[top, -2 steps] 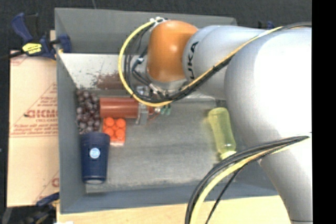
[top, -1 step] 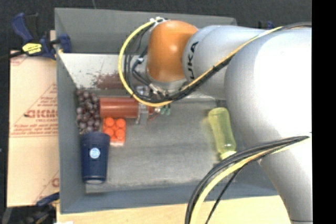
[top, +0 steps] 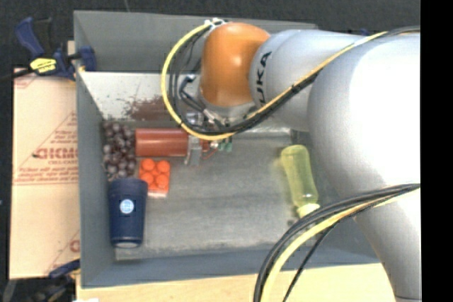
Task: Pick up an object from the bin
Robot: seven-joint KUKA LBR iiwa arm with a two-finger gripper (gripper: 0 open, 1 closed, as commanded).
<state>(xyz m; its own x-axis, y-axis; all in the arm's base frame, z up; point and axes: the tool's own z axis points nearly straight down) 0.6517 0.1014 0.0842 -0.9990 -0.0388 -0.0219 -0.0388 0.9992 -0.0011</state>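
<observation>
Pincer (top: 199, 146): mine, low in the bin's left half, under my orange wrist cover (top: 225, 64); open or closed, I cannot tell
Nearest item: red-brown cylinder (top: 160, 143), on its side, its right end just beside my pincer, perhaps touching
Left of it: cluster of dark grapes (top: 117, 150), by the left wall
Below these in view: orange studded block (top: 154, 176); navy blue cup (top: 127, 212)
Right side: pale yellow bottle (top: 299, 179), lying well apart from the rest
Bin (top: 212, 223): grey metal

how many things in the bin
5: dark grape bunch and red cylinder at left, orange studded block and blue cup below them, yellow bottle at right. The arm may hide more.
</observation>
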